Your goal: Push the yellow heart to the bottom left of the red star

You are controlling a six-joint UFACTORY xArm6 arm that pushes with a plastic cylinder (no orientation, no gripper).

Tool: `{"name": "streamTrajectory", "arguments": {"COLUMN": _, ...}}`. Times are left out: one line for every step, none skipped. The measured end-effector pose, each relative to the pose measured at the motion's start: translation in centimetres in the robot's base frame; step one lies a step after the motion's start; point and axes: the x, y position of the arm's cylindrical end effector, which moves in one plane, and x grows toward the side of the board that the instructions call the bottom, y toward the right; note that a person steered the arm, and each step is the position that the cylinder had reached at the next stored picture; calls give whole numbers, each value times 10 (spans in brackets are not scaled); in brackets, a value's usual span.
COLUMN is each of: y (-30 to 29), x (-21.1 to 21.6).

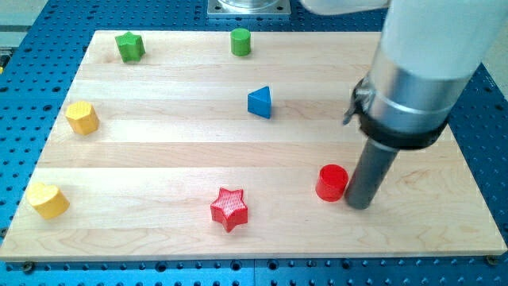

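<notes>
The yellow heart [48, 199] lies near the board's left edge, low in the view. The red star [229, 209] lies near the bottom edge, left of centre, far to the heart's right. My tip [358, 205] rests on the board at the lower right, just right of the red cylinder [332, 183], almost touching it. The tip is well to the right of the red star and far from the yellow heart.
A yellow hexagon [82, 117] sits at the left edge above the heart. A green star [129, 46] and a green cylinder [240, 41] lie along the top. A blue triangle [259, 102] sits near the centre. The wooden board [159, 151] lies on a blue perforated table.
</notes>
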Motion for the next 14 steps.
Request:
{"name": "streamTrajectory", "arguments": {"y": 41, "x": -9}}
{"name": "streamTrajectory", "arguments": {"y": 0, "x": -14}}
{"name": "streamTrajectory", "arguments": {"y": -100, "x": 2}}
{"name": "streamTrajectory", "arguments": {"y": -91, "x": -9}}
{"name": "streamTrajectory", "arguments": {"y": -150, "x": -64}}
{"name": "streamTrajectory", "arguments": {"y": -265, "x": -72}}
{"name": "streamTrajectory", "arguments": {"y": -313, "x": -68}}
{"name": "streamTrajectory", "arguments": {"y": -313, "x": -71}}
{"name": "streamTrajectory", "arguments": {"y": -348, "x": -83}}
{"name": "streamTrajectory", "arguments": {"y": -415, "x": -84}}
{"name": "streamTrajectory", "arguments": {"y": -446, "x": -80}}
{"name": "streamTrajectory", "arguments": {"y": -439, "x": -55}}
{"name": "streamTrajectory", "arguments": {"y": -439, "x": -18}}
{"name": "streamTrajectory", "arguments": {"y": -415, "x": -5}}
